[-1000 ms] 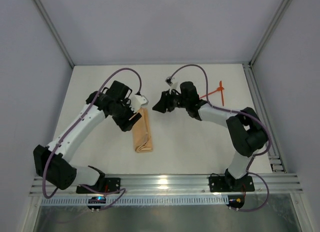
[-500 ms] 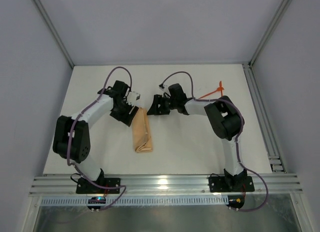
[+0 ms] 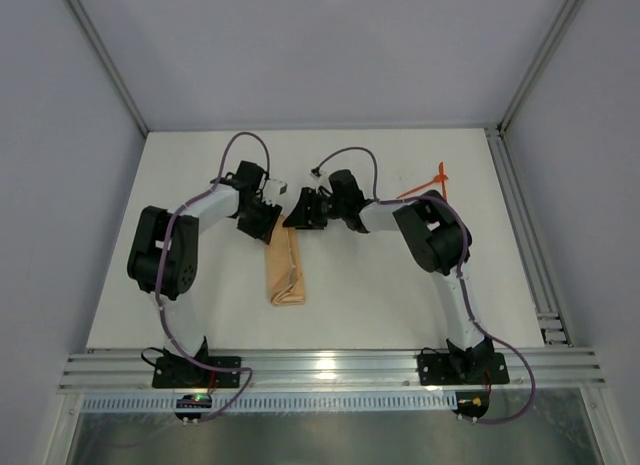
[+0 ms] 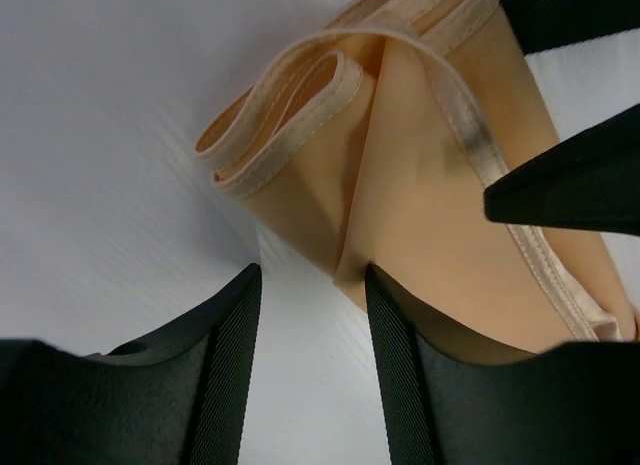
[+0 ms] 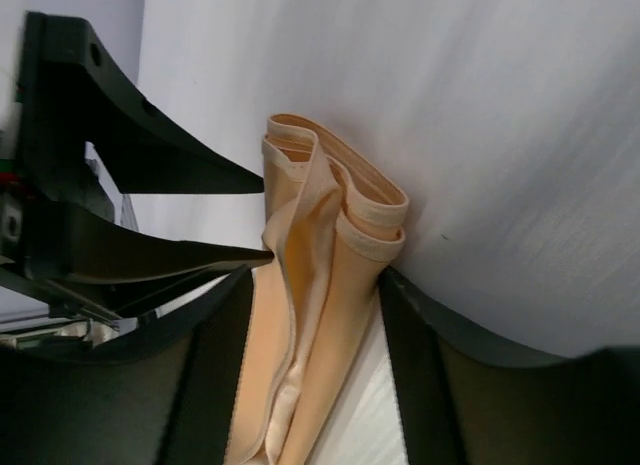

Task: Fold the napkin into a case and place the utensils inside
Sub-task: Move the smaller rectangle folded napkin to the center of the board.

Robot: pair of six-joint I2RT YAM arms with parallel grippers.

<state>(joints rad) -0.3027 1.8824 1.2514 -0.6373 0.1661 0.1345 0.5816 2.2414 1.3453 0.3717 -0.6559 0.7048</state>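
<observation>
The napkin (image 3: 284, 272) lies on the table as a narrow folded peach strip, its far end up between both grippers. My left gripper (image 3: 263, 218) is open at the left of that end; in the left wrist view (image 4: 310, 285) the cloth (image 4: 420, 205) touches its right finger (image 4: 400, 375) and bare table shows between the jaws. My right gripper (image 3: 298, 213) is open; in the right wrist view (image 5: 315, 285) its jaws stand astride the napkin's layered end (image 5: 330, 235). The orange-red utensils (image 3: 441, 175) lie crossed at the back right, apart from both grippers.
The white table (image 3: 380, 285) is walled by grey panels, with a metal rail (image 3: 320, 365) along the near edge. The right arm's elbow (image 3: 435, 235) is folded up close behind its gripper. Cables loop above both wrists.
Both grippers have closed in on the napkin's far end, the left moving right and the right moving left. Both arms have folded up more. The napkin and utensils have not moved.
</observation>
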